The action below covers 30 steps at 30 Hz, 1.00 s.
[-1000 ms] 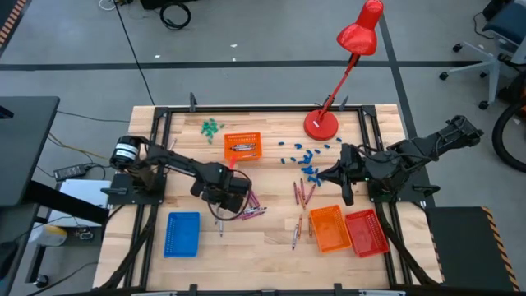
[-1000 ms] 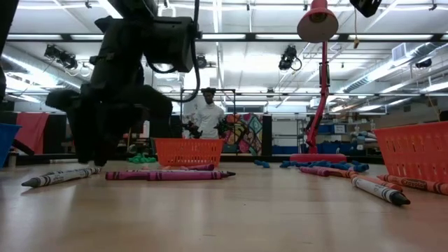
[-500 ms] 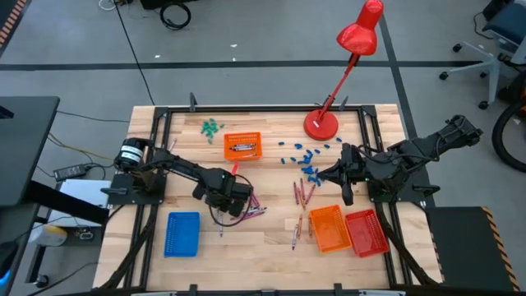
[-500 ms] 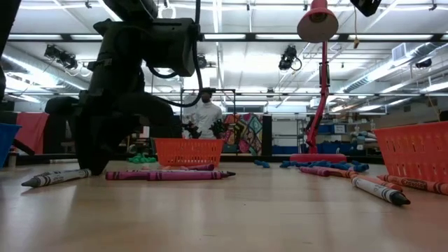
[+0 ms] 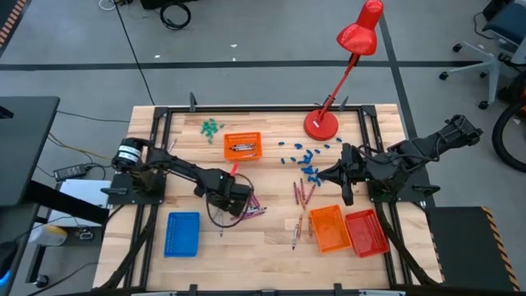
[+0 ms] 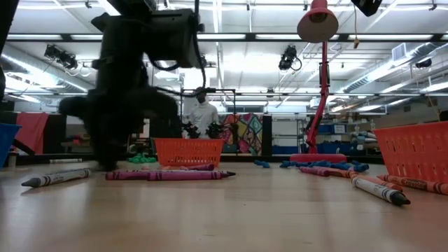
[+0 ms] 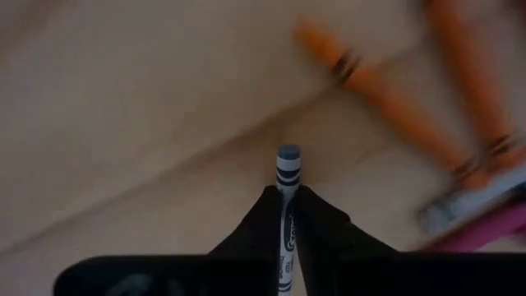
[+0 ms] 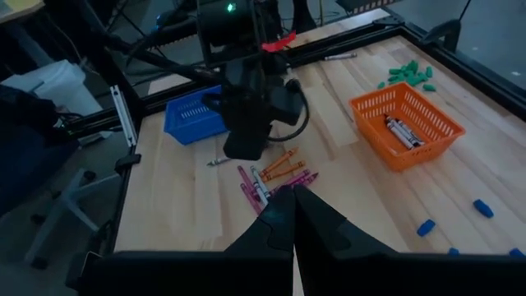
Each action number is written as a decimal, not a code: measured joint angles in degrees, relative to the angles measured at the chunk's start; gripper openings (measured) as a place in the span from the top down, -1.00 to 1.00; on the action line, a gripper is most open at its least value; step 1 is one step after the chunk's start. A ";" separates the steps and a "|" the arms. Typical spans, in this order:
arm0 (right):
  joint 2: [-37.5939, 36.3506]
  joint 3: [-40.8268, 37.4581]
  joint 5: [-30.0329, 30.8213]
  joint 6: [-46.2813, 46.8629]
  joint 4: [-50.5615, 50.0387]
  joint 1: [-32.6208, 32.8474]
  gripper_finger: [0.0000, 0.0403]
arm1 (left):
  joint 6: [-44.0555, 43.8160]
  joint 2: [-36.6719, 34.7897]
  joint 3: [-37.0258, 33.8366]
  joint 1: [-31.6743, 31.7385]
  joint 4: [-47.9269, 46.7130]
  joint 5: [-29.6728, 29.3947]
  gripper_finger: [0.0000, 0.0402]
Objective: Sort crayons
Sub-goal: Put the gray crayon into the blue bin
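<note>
gripping a grey crayon (image 7: 288, 205), the left gripper (image 7: 283, 215) is pressed low over the table (image 5: 271, 251), its jaws clenched on the paper-wrapped shaft so the flat end juts just past the fingertips; a hold near one end like this probably suits lifting the stick clear of its neighbours. just ahead of the gripper lie two orange crayons (image 7: 370, 82), with a grey and a magenta one crossing beside them. all are thin round sticks, waxy, in paper sleeves with dark bands. the orange basket (image 5: 242, 146) beyond the gripper, of open plastic mesh, already holds grey crayons, so it is likely this one's destination. the blue tray (image 5: 183, 233) sits nearer the table's front edge. the right gripper (image 8: 292, 215) waits shut, well apart, near more crayons (image 5: 302, 194) and two baskets (image 5: 349, 230). the table is pale, smooth planked wood.
</note>
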 joint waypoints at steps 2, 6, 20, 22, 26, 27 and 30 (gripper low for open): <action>0.00 0.00 0.00 0.14 -0.19 0.00 0.96 | 2.35 -0.33 1.05 0.10 -0.25 -1.61 0.85; 0.00 0.00 -0.02 0.18 -0.21 0.00 0.96 | 6.64 -0.45 3.81 -0.20 -0.06 -4.62 0.85; 0.00 0.00 -1.31 0.14 -0.24 0.00 0.96 | 51.78 -0.54 18.83 -0.71 -10.11 -5.62 0.84; 0.00 0.00 -1.29 0.03 -0.24 0.00 0.96 | 60.71 -0.61 21.45 -1.76 -12.75 -5.38 0.84; 0.00 0.00 -1.34 -0.01 -0.51 0.00 0.96 | 76.10 -0.65 25.77 -4.91 -17.69 -3.48 0.84; 0.00 0.00 -1.44 -0.02 -0.75 0.00 0.96 | 78.35 -0.67 26.46 -5.95 -19.04 -2.99 0.84; 0.00 0.00 -1.53 -0.02 -2.44 0.00 0.96 | 82.36 -0.67 27.61 -9.81 -22.98 -2.86 0.84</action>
